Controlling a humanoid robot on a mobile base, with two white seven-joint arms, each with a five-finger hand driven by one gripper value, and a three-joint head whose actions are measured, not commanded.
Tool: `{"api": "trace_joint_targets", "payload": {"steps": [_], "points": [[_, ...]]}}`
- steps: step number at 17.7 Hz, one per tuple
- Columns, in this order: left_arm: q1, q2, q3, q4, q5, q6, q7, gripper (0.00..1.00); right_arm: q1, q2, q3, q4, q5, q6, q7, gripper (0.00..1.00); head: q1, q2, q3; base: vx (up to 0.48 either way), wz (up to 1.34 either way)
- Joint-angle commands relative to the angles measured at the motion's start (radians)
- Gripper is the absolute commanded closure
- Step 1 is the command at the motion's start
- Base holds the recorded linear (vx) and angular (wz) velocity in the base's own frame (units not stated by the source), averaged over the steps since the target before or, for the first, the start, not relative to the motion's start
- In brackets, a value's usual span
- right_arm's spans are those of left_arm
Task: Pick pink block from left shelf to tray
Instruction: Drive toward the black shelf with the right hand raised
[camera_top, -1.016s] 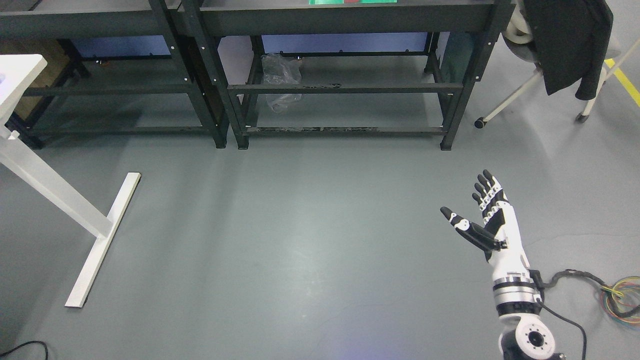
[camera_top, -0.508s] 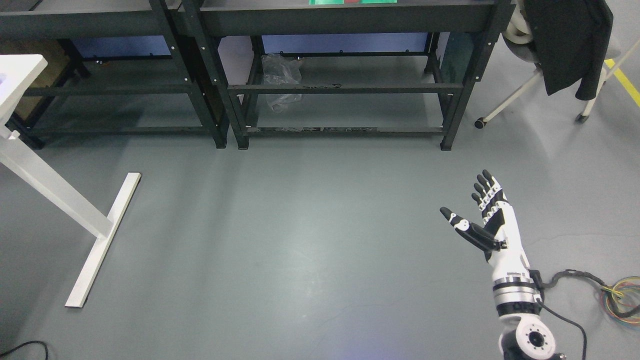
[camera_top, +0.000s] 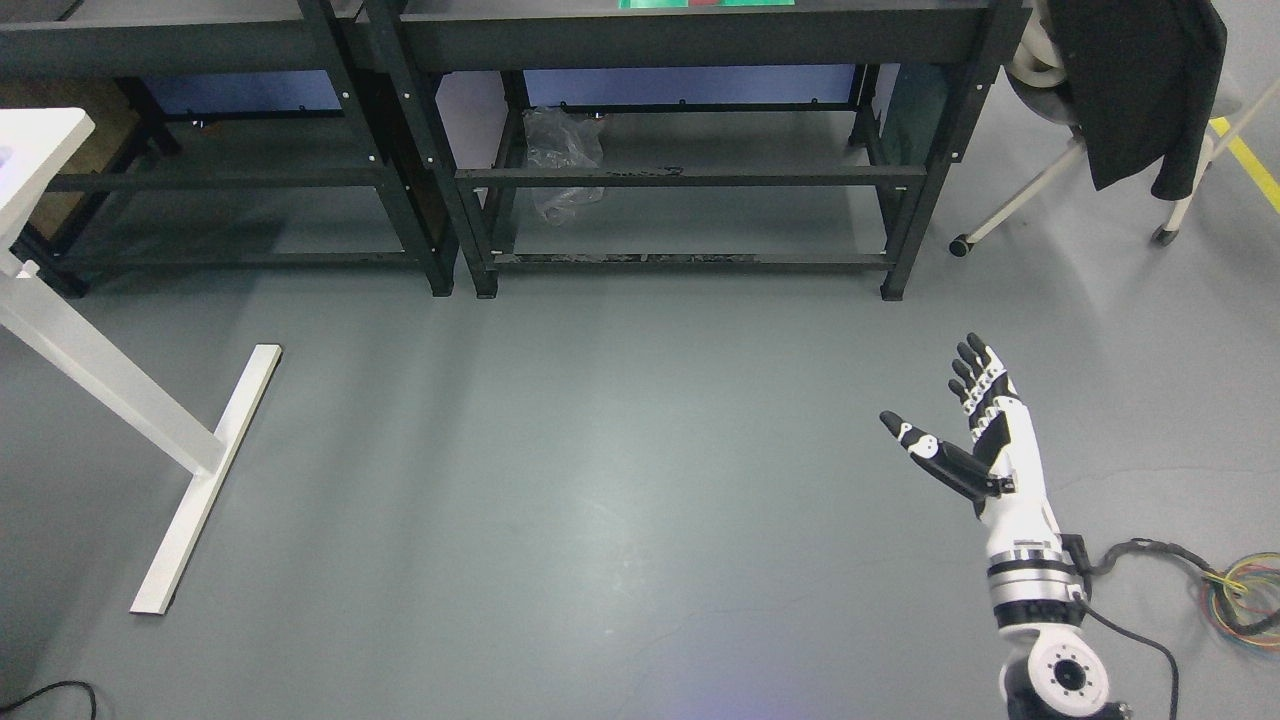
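At the near right, the right hand (camera_top: 975, 440) was held up over the grey floor (camera_top: 600, 480). Its arm came in from the bottom right corner. The fingers (camera_top: 975, 375) were straight and spread, the thumb stuck out to the left, and the hand held nothing. Just right of the arm, a black cable (camera_top: 1140, 555) ran across the floor to a coil of coloured wires (camera_top: 1245, 600) at the right edge.

At the near left, a long white foot (camera_top: 205, 480) of a white worktop (camera_top: 30, 150) lay flat on the floor, with a slanted white leg going up to the worktop at the left edge.

Farther back stood two dark metal shelves side by side. The left shelf (camera_top: 200, 180) was touching the right shelf (camera_top: 690, 175) or stood just beside it. A crumpled clear plastic bag (camera_top: 565, 160) sat low in the right shelf, toward its left side. On top of the right shelf, at the very top edge of the view, was a thin strip of a green tray (camera_top: 705, 3).

At the far right, a chair (camera_top: 1060, 150) with white legs on wheels had a black jacket (camera_top: 1140, 80) hanging over it.

The pink block could not be made out anywhere, so I cannot tell where it was.
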Motion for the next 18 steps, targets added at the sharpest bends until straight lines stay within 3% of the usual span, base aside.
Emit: {"api": "trace_joint_targets", "payload": {"steps": [1, 4, 7, 9, 14, 18], "points": [[-0.029, 0.017, 0.0, -0.017, 0.0, 0.0, 0.001, 0.0, -0.06, -0.046, -0.02, 0.0, 0.625, -0.011, -0.063, 0.02, 0.0, 0.0, 0.0, 0.0, 0.0], [-0.029, 0.017, 0.0, -0.017, 0.0, 0.0, 0.001, 0.0, -0.089, -0.098, -0.017, -0.003, 0.832, -0.014, -0.066, 0.01, 0.0, 0.0, 0.0, 0.023, 0.0], [-0.029, 0.017, 0.0, -0.017, 0.0, 0.0, 0.001, 0.0, -0.083, -0.118, -0.023, -0.005, 0.817, -0.042, -0.065, 0.0, 0.0, 0.0, 0.0, 0.073, 0.04], [-0.029, 0.017, 0.0, -0.017, 0.0, 0.0, 0.001, 0.0, -0.074, -0.117, -0.023, -0.02, 0.803, -0.142, -0.065, 0.01, 0.0, 0.0, 0.0, 0.137, 0.06], [-0.029, 0.017, 0.0, -0.017, 0.0, 0.0, 0.001, 0.0, -0.083, -0.114, -0.019, -0.022, 0.978, -0.155, -0.097, 0.02, 0.0, 0.0, 0.0, 0.195, 0.08], [-0.029, 0.017, 0.0, -0.017, 0.0, 0.0, 0.001, 0.0, -0.074, -0.106, 0.004, -0.022, 0.989, -0.155, -0.146, 0.02, 0.0, 0.0, 0.0, 0.268, 0.12]]}}
